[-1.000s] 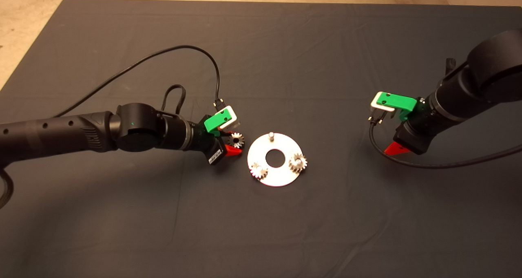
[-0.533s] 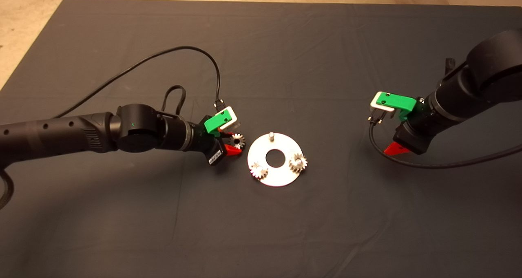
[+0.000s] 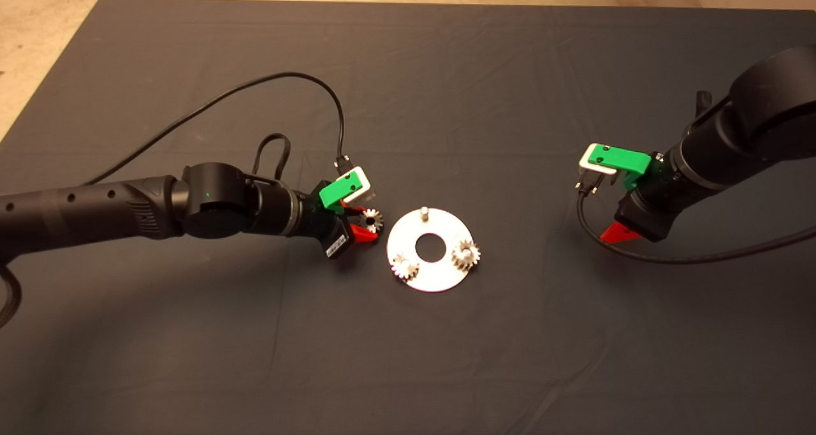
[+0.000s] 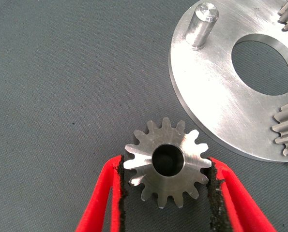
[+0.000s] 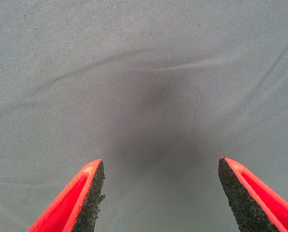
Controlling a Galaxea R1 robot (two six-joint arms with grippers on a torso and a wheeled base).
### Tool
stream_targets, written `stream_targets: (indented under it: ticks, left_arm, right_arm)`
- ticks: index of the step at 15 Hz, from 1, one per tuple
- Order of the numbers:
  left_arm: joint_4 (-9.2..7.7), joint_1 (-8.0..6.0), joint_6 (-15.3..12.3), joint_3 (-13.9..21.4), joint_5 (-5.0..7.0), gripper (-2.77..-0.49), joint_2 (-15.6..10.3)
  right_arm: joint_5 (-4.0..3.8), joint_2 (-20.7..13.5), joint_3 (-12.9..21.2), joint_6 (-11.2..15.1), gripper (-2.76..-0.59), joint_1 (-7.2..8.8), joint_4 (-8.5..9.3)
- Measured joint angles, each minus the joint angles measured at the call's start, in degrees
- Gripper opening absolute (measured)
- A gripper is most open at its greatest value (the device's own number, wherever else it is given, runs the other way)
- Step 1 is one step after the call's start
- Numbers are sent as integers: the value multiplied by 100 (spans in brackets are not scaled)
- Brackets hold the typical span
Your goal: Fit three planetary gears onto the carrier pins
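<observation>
Third gear [image 4: 166, 163] was pinched across its teeth between the left gripper [image 3: 364, 226] pads, bore facing the wrist camera; its lower teeth were clear of the frame edge. In the head view it was seen just left of the disc [image 3: 432, 277], apart from it. Disc was laid flat near frame centre. Top pin [image 3: 423, 213] was seen bare and upright, tilted away in the wrist view [image 4: 202, 25]. Two gears were seated on the lower-left [image 3: 404, 267] and lower-right [image 3: 466, 254] pins; those pins were mostly hidden by them. Right gripper [image 3: 617, 232] was held well right of the disc, fingers [image 5: 85, 193] spread wide over bare mat [image 5: 148, 72], nothing between them.
</observation>
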Motion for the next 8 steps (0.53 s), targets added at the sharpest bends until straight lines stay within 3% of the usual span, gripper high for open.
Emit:
stream_targets:
  ticks: [6,8]
  left_arm:
    - [2,-6,-2,2,80,-254,11]
    - [0,-43,-1,29,217,-254,23]
  right_arm:
    - [2,-33,-15,-2,-162,0,0]
    - [-2,-77,-28,-5,-162,2,0]
